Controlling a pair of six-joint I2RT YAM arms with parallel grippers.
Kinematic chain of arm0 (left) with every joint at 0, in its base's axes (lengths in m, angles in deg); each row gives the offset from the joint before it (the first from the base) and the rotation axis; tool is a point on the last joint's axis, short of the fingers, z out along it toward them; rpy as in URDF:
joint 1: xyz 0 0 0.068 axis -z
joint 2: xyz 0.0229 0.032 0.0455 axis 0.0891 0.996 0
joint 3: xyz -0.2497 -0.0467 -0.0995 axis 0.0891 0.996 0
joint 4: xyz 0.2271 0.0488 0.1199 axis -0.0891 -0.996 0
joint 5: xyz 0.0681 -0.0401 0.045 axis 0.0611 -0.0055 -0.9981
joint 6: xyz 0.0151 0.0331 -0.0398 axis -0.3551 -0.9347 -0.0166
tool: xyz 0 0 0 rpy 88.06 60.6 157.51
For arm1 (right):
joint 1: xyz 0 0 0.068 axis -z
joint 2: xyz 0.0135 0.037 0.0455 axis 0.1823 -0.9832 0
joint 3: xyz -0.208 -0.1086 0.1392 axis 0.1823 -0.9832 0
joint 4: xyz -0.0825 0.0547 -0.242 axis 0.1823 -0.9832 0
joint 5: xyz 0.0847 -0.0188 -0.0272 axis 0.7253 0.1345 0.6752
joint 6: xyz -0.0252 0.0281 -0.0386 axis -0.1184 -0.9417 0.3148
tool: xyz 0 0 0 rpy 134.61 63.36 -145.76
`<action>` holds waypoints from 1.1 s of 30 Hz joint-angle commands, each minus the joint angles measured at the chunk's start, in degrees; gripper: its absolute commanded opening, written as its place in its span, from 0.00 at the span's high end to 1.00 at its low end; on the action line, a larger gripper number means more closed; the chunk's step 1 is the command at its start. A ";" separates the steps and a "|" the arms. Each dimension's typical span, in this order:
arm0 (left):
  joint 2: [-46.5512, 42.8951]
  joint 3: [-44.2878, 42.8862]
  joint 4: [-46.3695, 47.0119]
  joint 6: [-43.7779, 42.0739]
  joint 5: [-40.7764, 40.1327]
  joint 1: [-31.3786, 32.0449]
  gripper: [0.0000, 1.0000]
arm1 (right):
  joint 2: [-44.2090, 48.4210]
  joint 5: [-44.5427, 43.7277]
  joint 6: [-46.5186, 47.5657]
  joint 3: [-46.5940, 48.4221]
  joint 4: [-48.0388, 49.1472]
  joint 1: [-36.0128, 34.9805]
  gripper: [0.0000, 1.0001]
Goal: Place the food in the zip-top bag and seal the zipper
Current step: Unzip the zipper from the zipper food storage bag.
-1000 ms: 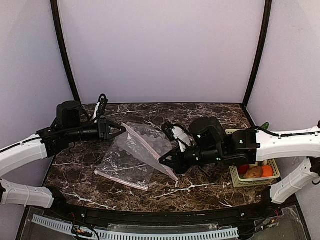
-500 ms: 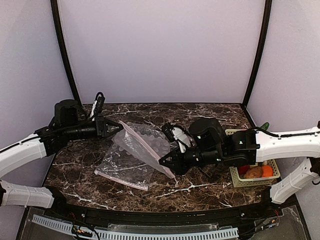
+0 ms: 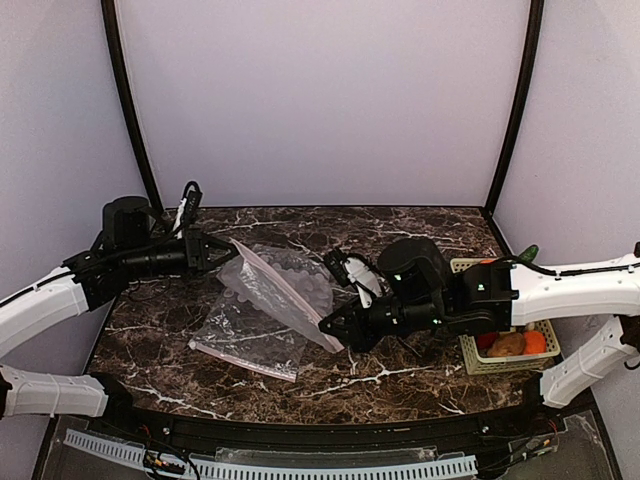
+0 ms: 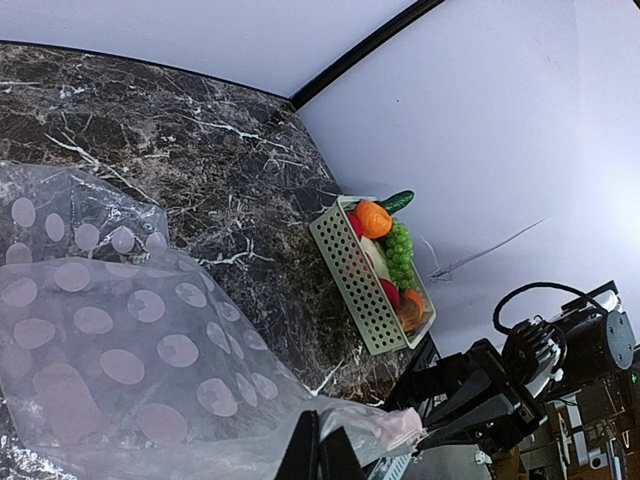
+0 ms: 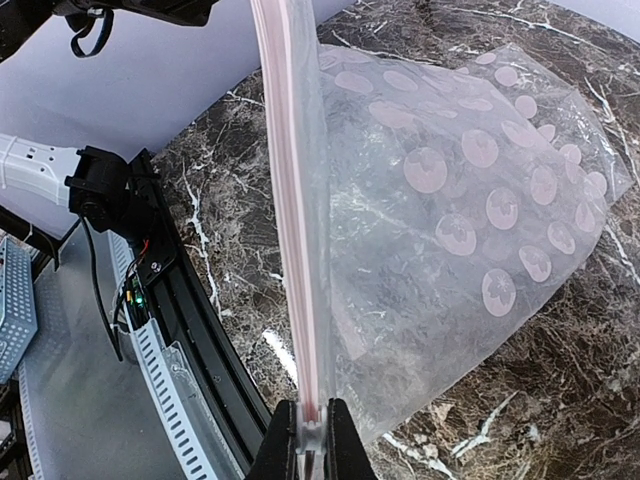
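Note:
The zip-top bag point(image 3: 305, 275) hangs lifted and stretched between my two grippers. Its pinkish zipper point(image 3: 283, 292) runs taut from one to the other. My left gripper point(image 3: 225, 252) is shut on the far-left end of the mouth edge, as the left wrist view point(image 4: 315, 455) shows. My right gripper point(image 3: 330, 332) is shut on the near end of the zipper point(image 5: 290, 200), with the strip pinched between the fingertips in the right wrist view point(image 5: 305, 440). The bag point(image 5: 470, 190) looks empty. The food point(image 3: 520, 343) lies in a basket at the right, with an orange fruit and green grapes point(image 4: 398, 250) in view.
A second dotted bag point(image 3: 245, 345) lies flat on the marble table under the lifted one. The pale green slotted basket point(image 3: 478, 365) stands at the right edge, also in the left wrist view point(image 4: 350, 270). Lilac walls close in the back and sides.
My left gripper has drawn back to the left with its end of the bag. My right gripper has stayed almost still. The zipper strip is pulled tighter between them.

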 commanded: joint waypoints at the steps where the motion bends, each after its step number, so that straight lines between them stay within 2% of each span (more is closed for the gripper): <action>1: -2.12 -2.45 1.99 -0.77 -5.29 -2.86 0.99 | 0.85 3.08 -0.64 -2.41 -8.12 -0.72 1.00; 33: -3.20 -2.46 0.80 -1.59 -1.80 -6.32 0.99 | -0.72 3.75 -0.58 -2.06 -7.86 -0.74 1.00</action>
